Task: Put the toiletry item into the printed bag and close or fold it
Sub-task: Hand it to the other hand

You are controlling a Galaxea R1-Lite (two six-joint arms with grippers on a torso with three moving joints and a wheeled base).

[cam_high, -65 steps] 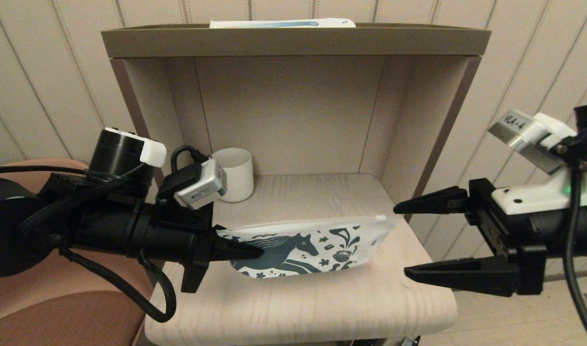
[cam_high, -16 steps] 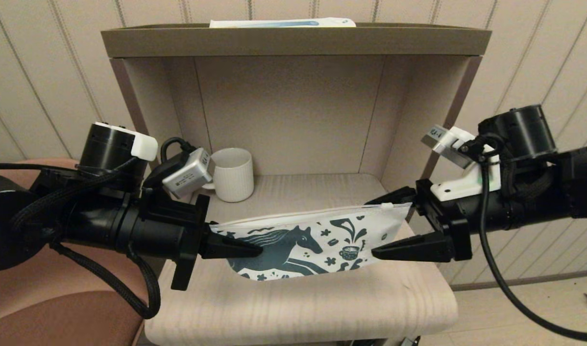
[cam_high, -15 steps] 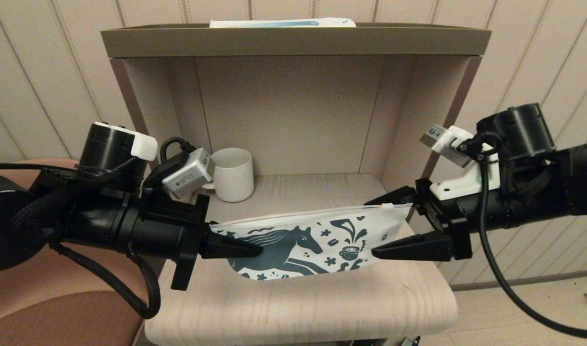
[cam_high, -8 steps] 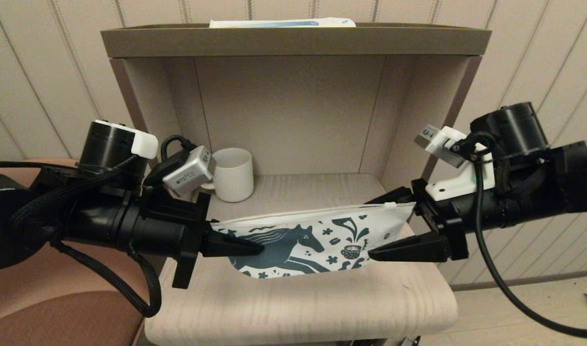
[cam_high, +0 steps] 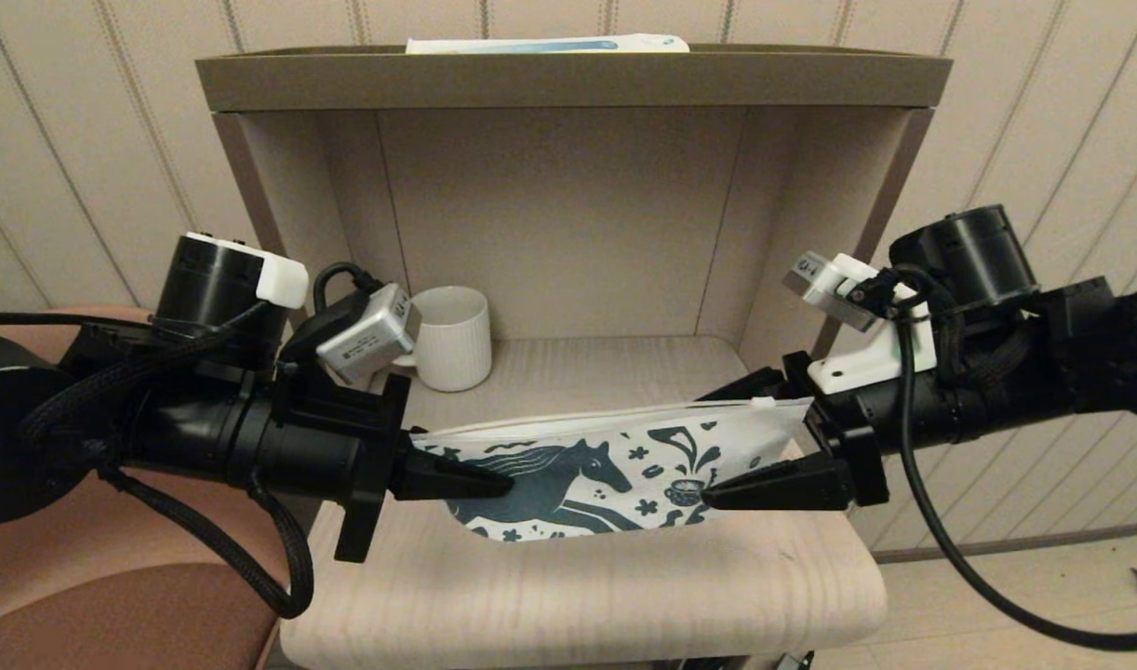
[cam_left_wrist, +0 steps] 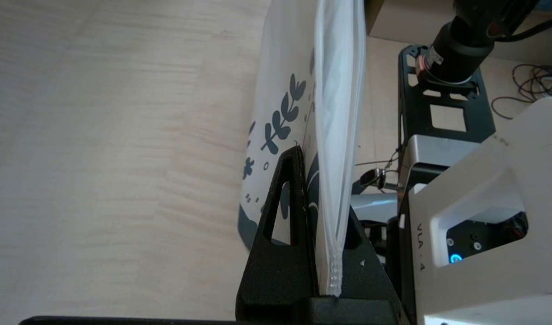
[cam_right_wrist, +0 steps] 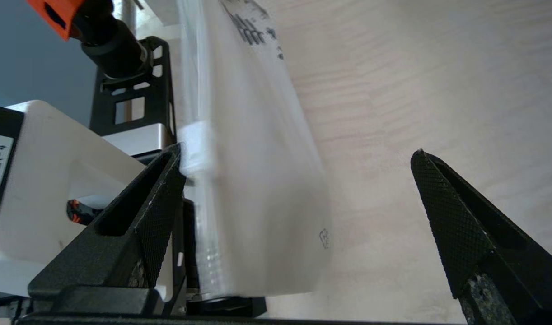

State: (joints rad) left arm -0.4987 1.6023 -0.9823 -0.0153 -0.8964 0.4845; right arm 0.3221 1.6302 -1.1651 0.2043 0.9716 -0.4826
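1. Reaching in level from the left, the left hand [cam_high: 494, 484] is pinched on the printed bag's [cam_high: 615, 465] left end.
2. Opposite, the right hand [cam_high: 731, 437] is spread, straddling the bag's right end above the counter [cam_high: 578, 596].
3. Farther back stands a mug [cam_high: 452, 337].

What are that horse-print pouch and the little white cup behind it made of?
The printed bag looks like thin matte plastic film: its top edge is translucent with a ridged zip strip and a small white slider. The mug seems to be ceramic, cream and ribbed, with a soft sheen, though plastic can't be ruled out.
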